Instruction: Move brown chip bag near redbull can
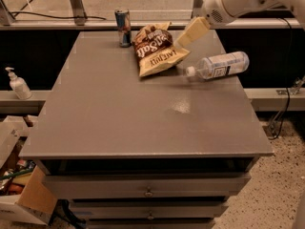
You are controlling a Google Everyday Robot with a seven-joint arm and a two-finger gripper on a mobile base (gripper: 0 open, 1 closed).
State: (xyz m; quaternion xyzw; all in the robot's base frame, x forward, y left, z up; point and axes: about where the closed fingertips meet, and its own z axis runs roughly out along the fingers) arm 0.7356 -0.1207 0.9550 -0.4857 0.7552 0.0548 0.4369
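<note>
The brown chip bag (155, 49) lies flat on the grey table (119, 123) at the back, its cream end toward the front. The redbull can (123, 27) stands upright just left of the bag's top corner, a small gap away. My gripper (183, 41) hangs above the table just right of the bag's upper right edge, pointing down and left toward it. It holds nothing and is apart from the bag.
A clear plastic bottle (219, 65) with a white cap lies on its side right of the bag. A soap dispenser (16, 84) stands on a ledge at the left. A cardboard box (19, 194) sits on the floor at lower left.
</note>
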